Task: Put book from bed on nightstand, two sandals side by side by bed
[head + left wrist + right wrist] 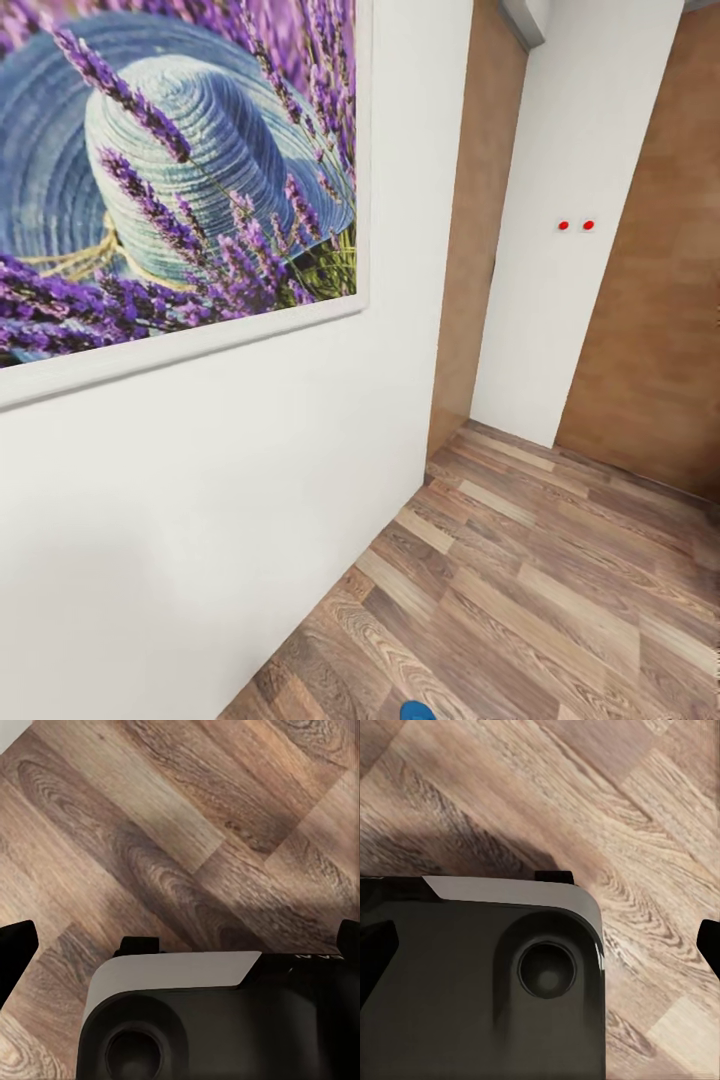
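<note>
Here, the left wrist view shows the left gripper with its two black fingertips at opposite edges of the picture, spread wide apart with nothing between them. Below the gripper lies the robot's rounded base, white on top and black beneath, with a round recess in its dark face. Behind it runs the brown wood-plank floor, its boards crossing the picture on a slant.

The right wrist view shows the right gripper in the same posture: dark fingertips at either edge, far apart, holding nothing. The same black-and-white base stands under it, again with a round recess, and casts a soft shadow on the lighter planks.

In the head view, a plain white wall stands close at the left and carries a large white-framed picture of a blue woven straw hat among purple lavender stalks. Further right, a narrow white wall panel bears two small red dots side by side, and brown wooden surfaces flank it on both sides. The plank floor fills the lower right. At the bottom edge of that view, a small bright blue rounded shape just shows above the floor; whether it is one of the sandals cannot be told.
</note>
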Robot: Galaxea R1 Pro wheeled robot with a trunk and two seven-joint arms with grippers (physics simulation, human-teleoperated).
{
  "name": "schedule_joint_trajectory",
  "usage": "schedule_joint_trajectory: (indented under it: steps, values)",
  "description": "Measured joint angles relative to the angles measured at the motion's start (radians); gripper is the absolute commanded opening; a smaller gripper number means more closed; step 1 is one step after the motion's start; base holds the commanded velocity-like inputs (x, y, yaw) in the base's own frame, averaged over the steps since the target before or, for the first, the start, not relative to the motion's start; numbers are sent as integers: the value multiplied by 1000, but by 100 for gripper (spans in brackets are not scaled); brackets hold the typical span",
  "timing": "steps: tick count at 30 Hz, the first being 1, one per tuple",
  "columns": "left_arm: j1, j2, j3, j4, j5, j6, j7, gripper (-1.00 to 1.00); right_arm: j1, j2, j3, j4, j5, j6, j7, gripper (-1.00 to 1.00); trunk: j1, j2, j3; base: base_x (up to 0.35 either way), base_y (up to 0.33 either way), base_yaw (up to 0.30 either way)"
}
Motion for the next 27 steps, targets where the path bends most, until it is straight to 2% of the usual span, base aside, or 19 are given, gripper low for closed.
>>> schedule_joint_trajectory:
  steps: [9, 27]
  values:
    - [0, 0, 0, 0, 0, 0, 0, 100, 0, 0, 0, 0, 0, 0, 0, 100, 0, 0, 0, 0, 0, -38]
    - [0, 0, 0, 0, 0, 0, 0, 100, 0, 0, 0, 0, 0, 0, 0, 100, 0, 0, 0, 0, 0, -235]
